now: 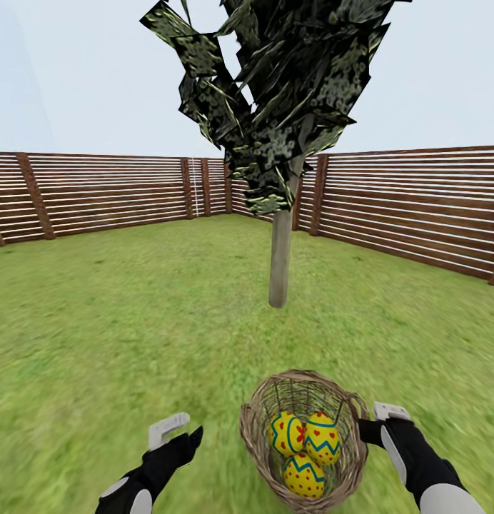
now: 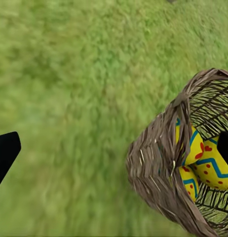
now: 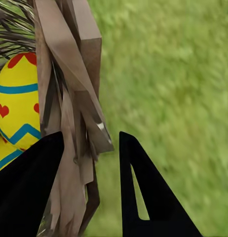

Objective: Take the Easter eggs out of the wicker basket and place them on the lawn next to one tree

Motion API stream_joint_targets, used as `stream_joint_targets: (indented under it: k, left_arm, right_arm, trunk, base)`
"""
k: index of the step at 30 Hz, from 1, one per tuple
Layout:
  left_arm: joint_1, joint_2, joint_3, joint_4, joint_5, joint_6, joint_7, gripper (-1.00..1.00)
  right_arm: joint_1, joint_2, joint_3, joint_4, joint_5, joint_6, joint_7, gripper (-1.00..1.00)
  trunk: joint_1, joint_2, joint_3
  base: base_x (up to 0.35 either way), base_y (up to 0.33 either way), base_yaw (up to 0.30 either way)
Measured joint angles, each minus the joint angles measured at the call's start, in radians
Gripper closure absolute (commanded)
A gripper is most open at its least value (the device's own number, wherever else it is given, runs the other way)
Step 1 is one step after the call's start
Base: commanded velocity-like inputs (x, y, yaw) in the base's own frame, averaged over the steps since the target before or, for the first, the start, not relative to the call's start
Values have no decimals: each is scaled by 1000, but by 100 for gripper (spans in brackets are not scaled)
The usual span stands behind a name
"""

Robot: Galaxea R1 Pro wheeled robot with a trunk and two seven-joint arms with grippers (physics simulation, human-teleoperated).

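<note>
Straddling the wicker basket (image 3: 69,98) rim, the right gripper (image 3: 89,173) grasps it, eggs (image 1: 304,442) inside; the tree (image 1: 280,264) stands straight ahead; the left gripper (image 1: 177,432) hangs released.

- The wicker basket (image 1: 304,439) is the landmark: it is held up off the lawn (image 1: 118,335), low in the head view and right of centre.
- The three Easter eggs (image 1: 305,442) lie inside the basket, touching one another, two behind and one in front.
- The tree (image 1: 280,257) stands behind the basket, well apart from it.
- The fence (image 1: 418,207) runs behind the tree, along the far and right edges of the lawn.
- The right gripper (image 1: 372,421) is at the basket's right rim, one finger inside the wall, one outside.
- The left gripper (image 1: 181,432) hangs over grass left of the basket, near but apart.
</note>
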Motion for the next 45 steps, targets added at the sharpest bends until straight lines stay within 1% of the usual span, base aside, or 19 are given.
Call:
stream_joint_targets:
  k: [14, 32, 38, 45]
  left_arm:
    - [0, 0, -1, -1, 1, 3, -2, -100]
    - [0, 0, -1, -1, 2, 4, 0, -100]
    - [0, 0, -2, 0, 2, 3, 0, -100]
    - [0, 0, -2, 0, 1, 4, 0, -100]
  right_arm:
    - [0, 6, 6, -4, -1, 2, -1, 100]
    - [0, 7, 6, -2, -2, 1, -1, 100]
    - [0, 7, 6, -3, -3, 0, -1, 100]
    - [-1, 7, 6, -3, -2, 1, -1, 100]
  trunk:
    - [0, 0, 0]
    - [0, 0, 0]
    - [0, 0, 0]
    - [0, 0, 0]
  base:
    - [332, 0, 0]
    - [332, -2, 0]
    - [323, -134, 0]
    - [271, -229, 0]
